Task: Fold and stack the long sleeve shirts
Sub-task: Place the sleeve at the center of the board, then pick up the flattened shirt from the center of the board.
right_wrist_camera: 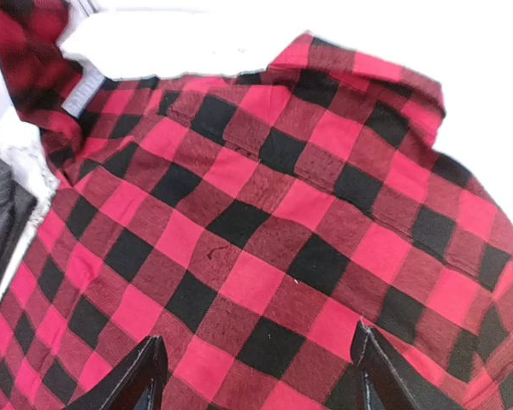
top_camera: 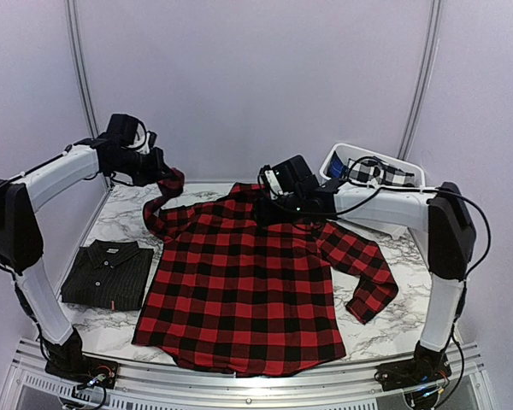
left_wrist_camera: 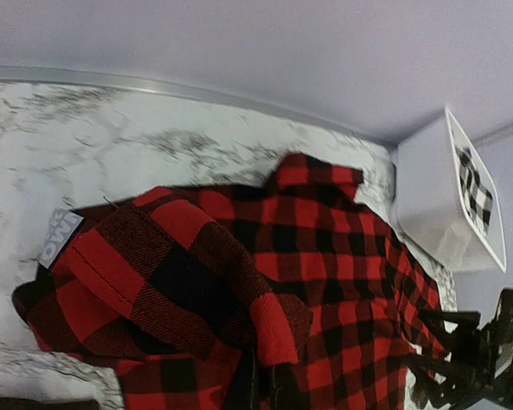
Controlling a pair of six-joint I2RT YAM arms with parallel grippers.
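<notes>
A large red-and-black buffalo-check flannel shirt [top_camera: 248,290] is lying spread over the middle of the white marble-patterned surface [top_camera: 120,226], with its collar [top_camera: 244,192] pointing toward the far wall and its hem nearest the arm bases. The left pincer [top_camera: 168,174] is hovering above the far left part of the surface with its jaws closed tight on the cuff of one sleeve [top_camera: 158,209], so that the sleeve is rising off the marble in a curve while the rest of the garment is lying flat. In the left wrist view the cuff [left_wrist_camera: 274,329] is hanging bunched just in front of the lens (the fingertips themselves are mostly hidden behind the cloth), and a small grey label [left_wrist_camera: 60,237] is showing on the sleeve fabric.

The right pincer [top_camera: 272,207] is hanging over the collar and shoulder area with its jaws spread wide and nothing between them; in its own view the two dark fingers [right_wrist_camera: 141,376] are framing bare checked cloth. The other sleeve [top_camera: 368,273] is resting bent at the right.

A folded black finely pinstriped collared shirt [top_camera: 109,273] is lying at the near left, just beside the flannel. A white plastic bin [top_camera: 342,158] holding black-and-white checked fabric is sitting at the far right corner.
</notes>
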